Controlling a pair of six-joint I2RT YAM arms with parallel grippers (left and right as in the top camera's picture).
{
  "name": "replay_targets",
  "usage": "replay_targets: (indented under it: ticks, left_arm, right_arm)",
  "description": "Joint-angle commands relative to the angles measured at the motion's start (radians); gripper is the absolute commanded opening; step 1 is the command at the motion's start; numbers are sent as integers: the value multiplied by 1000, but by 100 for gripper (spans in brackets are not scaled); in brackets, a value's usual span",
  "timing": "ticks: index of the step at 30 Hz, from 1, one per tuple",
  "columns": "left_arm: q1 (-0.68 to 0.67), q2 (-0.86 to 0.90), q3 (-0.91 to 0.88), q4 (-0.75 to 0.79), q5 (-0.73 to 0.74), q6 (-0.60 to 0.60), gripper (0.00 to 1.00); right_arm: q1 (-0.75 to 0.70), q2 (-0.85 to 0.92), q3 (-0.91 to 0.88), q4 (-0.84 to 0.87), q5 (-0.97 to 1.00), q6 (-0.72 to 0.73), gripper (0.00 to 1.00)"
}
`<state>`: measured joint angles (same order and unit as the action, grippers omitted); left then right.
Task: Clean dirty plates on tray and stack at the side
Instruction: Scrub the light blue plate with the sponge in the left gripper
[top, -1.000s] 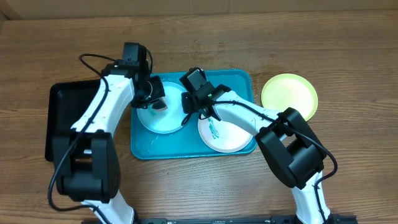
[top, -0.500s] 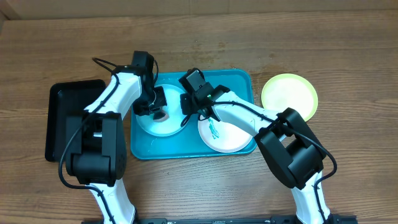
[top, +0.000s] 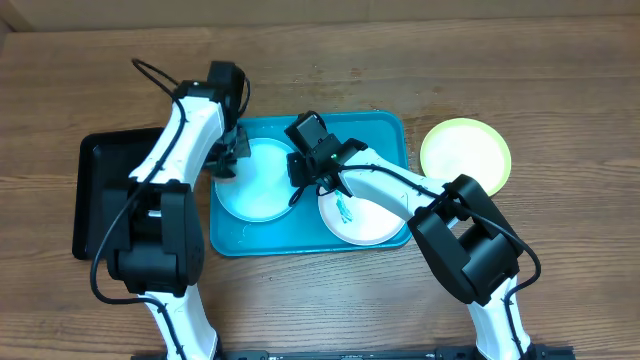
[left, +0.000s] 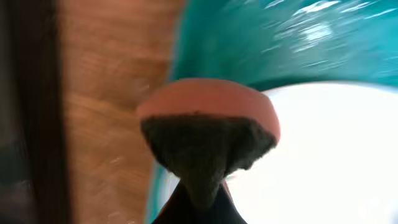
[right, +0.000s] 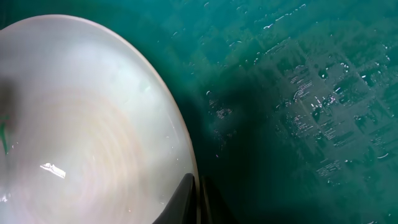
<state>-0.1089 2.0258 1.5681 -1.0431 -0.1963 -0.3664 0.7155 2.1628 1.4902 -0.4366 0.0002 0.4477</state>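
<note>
Two plates on tray (top: 385, 125), frame centre: pale blue plate (top: 262, 185), smeared white plate (top: 370, 220). Left tool (top: 228, 160) clamped on sponge (left: 208, 118) at blue rim, upper left; right tool (top: 312, 178) together on blue plate's right rim. Step: wiping blue; next likely needs sponge swept inward.

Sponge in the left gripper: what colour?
The sponge is salmon pink over a dark grey scouring layer; clearest in the left wrist view.

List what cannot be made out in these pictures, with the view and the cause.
1. Overhead: tips of the left gripper, hidden under its own wrist.
2. Left wrist: sponge and tray, smeared by motion blur.
3. Right wrist: part of the pale blue plate, cut off at the left edge.
</note>
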Motion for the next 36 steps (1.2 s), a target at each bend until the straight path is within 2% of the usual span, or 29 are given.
replay_targets:
  ticks: [1,4,7,14,24,31,34,36]
  left_arm:
    - [1,10,9,50,313,15,4]
    - [-6,10,-31,119,447,19,4]
    - [-16,10,-83,157,449,20,4]
    - [-6,10,-157,154,266,23,4]
    - [-2,10,-172,100,-149,23,4]
    - [-2,6,-148,85,-233,23,4]
    - [-4,5,-85,51,-217,23,4]
    - [-5,5,-33,29,-154,23,4]
  right_arm:
    - [-16,10,-5,5,44,-6,4]
    - [-16,10,-5,10,44,-6,4]
    - [-16,10,-5,9,44,-6,4]
    - [-16,10,-5,9,44,-7,4]
    - [-16,10,-5,8,44,-10,4]
    - [-16,10,-5,9,44,-10,4]
    - [-16,10,-5,9,44,-10,4]
    - [-16,10,-5,13,44,-10,4]
